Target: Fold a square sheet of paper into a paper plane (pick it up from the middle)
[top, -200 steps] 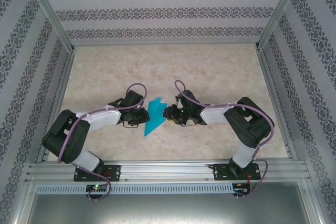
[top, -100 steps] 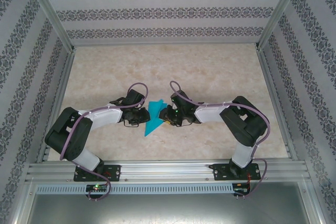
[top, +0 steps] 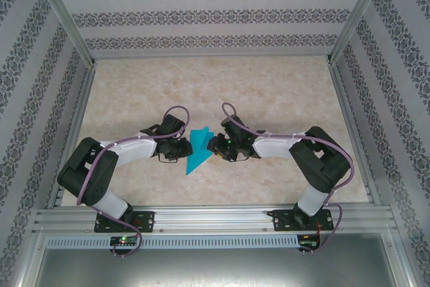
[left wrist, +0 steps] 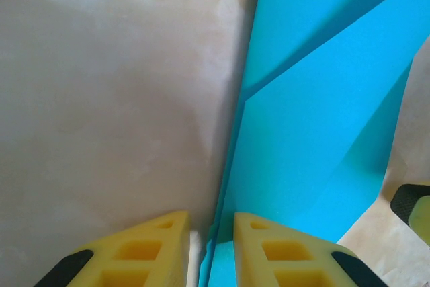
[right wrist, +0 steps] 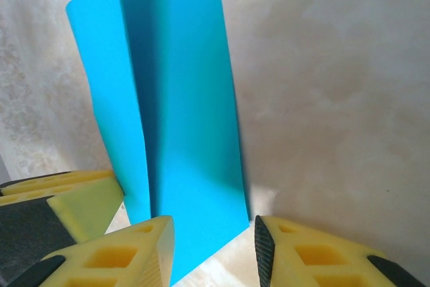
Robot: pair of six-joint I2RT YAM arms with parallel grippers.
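Evidently, most of the folding is judged to be done, since a dart shape is formed. At the 9 o'clock side of the paper plane (top: 199, 150), the left gripper (top: 181, 150) is set low over the surface (top: 269, 92). In its wrist view the jaws are seen narrowly parted with the plane's folded edge running between them, and whether that edge is pinched cannot be told. Between the two arms the plane lies near the middle of the surface, layered creases showing, its sharp tip aimed toward 7 o'clock. At its 3 o'clock side the right gripper (top: 213, 144) is held open, with a corner of the paper lying between the jaws unclamped. What is left is judged to be the last wing folds and the firming of creases.
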